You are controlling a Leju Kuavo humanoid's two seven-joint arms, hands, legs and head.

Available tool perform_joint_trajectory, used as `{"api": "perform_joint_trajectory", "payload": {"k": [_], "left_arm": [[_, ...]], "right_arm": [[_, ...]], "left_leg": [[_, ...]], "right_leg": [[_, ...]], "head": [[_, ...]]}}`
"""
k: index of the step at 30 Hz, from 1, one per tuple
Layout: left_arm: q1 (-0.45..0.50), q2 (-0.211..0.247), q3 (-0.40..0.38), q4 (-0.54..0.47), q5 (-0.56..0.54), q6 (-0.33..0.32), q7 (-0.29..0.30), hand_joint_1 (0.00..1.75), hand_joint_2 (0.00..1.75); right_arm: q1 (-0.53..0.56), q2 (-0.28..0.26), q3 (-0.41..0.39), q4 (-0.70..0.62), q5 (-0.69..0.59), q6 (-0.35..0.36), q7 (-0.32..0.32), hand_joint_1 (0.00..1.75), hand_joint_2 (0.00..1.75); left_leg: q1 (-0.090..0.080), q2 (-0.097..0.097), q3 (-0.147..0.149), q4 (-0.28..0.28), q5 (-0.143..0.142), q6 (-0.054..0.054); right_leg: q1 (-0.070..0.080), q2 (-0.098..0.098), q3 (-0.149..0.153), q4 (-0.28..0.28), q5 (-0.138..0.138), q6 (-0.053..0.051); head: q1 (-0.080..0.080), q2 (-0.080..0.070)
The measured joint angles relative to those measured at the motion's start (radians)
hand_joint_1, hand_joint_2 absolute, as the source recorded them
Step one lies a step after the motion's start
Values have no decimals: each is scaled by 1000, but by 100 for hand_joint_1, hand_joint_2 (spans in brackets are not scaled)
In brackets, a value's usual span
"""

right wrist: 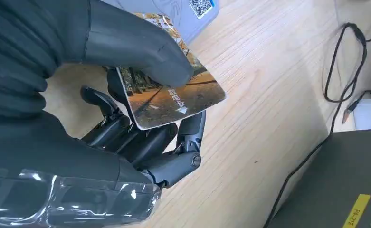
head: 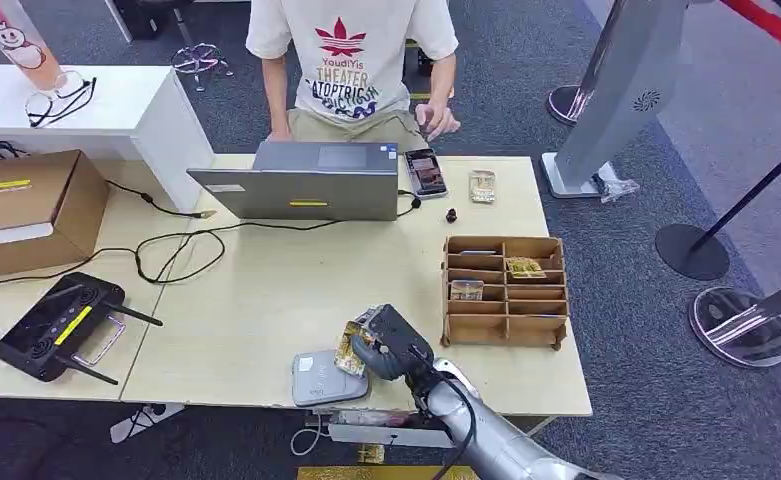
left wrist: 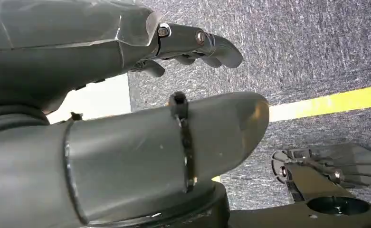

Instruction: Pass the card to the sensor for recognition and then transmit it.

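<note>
My right hand [head: 391, 343] holds a card [head: 350, 348] with an autumn picture, near the table's front edge. The card hangs just over the right edge of the grey sensor pad [head: 318, 379]. In the right wrist view the thumb [right wrist: 140, 52] presses the card [right wrist: 174, 97] against the fingers, with the sensor pad [right wrist: 185, 14] and its QR label beyond it. My left hand [left wrist: 126, 118] hangs over the carpet floor, its fingers [left wrist: 197, 45] apart with nothing in them.
A wooden compartment box [head: 506, 290] with a few cards stands to the right of my hand. A laptop [head: 306, 180], a phone [head: 426, 172] and a seated person [head: 356, 70] are at the far side. Cables [head: 176, 250], a black controller [head: 56, 325] and a cardboard box [head: 26, 210] lie left.
</note>
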Motion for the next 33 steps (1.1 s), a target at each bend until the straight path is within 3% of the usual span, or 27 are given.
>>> {"api": "perform_joint_trajectory", "payload": {"k": [19,33], "left_arm": [[-1,0,0,0,11,-3,2,0,0],[-2,0,-3,0,11,-16,0,0,0]], "right_arm": [[4,8,0,9,15,-15,6,175,175],[31,16,2,38,58,-102,-24,175,175]], "left_leg": [[0,0,0,0,0,0],[0,0,0,0,0,0]], "right_leg": [[0,0,0,0,0,0],[0,0,0,0,0,0]], "head": [[0,0],[0,0]]}}
